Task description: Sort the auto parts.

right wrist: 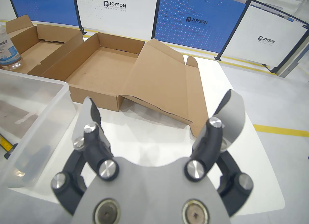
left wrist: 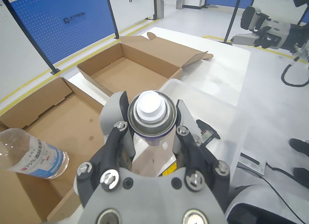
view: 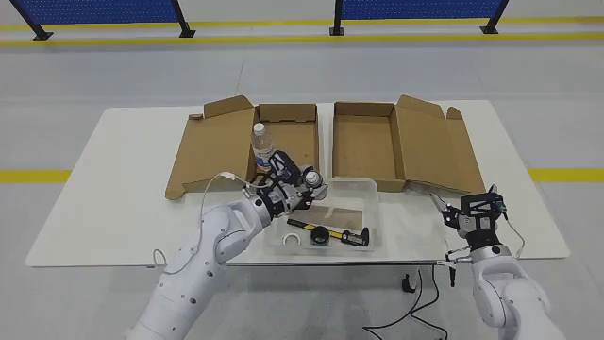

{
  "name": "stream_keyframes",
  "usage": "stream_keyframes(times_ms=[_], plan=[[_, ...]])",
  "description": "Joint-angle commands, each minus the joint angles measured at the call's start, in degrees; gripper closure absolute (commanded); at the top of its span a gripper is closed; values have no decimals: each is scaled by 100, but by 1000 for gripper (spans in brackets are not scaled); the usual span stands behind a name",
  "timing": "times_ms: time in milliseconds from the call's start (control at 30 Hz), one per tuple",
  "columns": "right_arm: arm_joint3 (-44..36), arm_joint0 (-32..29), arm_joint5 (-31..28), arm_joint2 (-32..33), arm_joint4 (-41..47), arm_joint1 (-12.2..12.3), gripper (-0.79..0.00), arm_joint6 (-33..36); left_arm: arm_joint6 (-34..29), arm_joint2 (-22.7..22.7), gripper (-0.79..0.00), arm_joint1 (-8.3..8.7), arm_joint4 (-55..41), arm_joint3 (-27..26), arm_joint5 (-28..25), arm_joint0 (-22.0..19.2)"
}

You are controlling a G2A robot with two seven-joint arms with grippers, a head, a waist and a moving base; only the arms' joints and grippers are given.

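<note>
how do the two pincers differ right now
The left pincer is shut on a spray can; the right pincer is open and holds nothing. The left pincer is at the clear bin's rim; the right pincer is over bare table beside the empty box's flap. Both have the same two-fingered build.
</note>
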Motion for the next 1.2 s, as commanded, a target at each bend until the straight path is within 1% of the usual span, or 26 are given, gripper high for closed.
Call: stream_keyframes(times_ms=[0, 167, 300, 500, 700, 833, 933, 1167], plan=[[0, 0, 0, 0, 0, 0, -785, 0, 105, 57, 0, -15, 74, 54, 100, -75], [0, 0, 0, 0, 0, 0, -785, 0, 330, 212, 0, -69, 251, 327, 365, -358], [0, 0, 0, 0, 0, 0, -785, 0, 570, 353, 0, -121, 517, 675, 624, -655], [0, 0, 0, 0, 0, 0, -785, 0, 936, 532, 0, -201, 865, 1433, 908, -1132], [0, 0, 0, 0, 0, 0, -785, 0, 1148, 518, 0, -238, 959, 2233, 990, -1493], [0, 0, 0, 0, 0, 0, -785, 0, 1225, 401, 0, -218, 974, 2565, 946, -1606], [0, 0, 0, 0, 0, 0, -785, 0, 1250, 290, 0, -188, 968, 2705, 857, -1655], [0, 0, 0, 0, 0, 0, -785, 0, 1192, 33, 0, -97, 966, 2719, 624, -1596]])
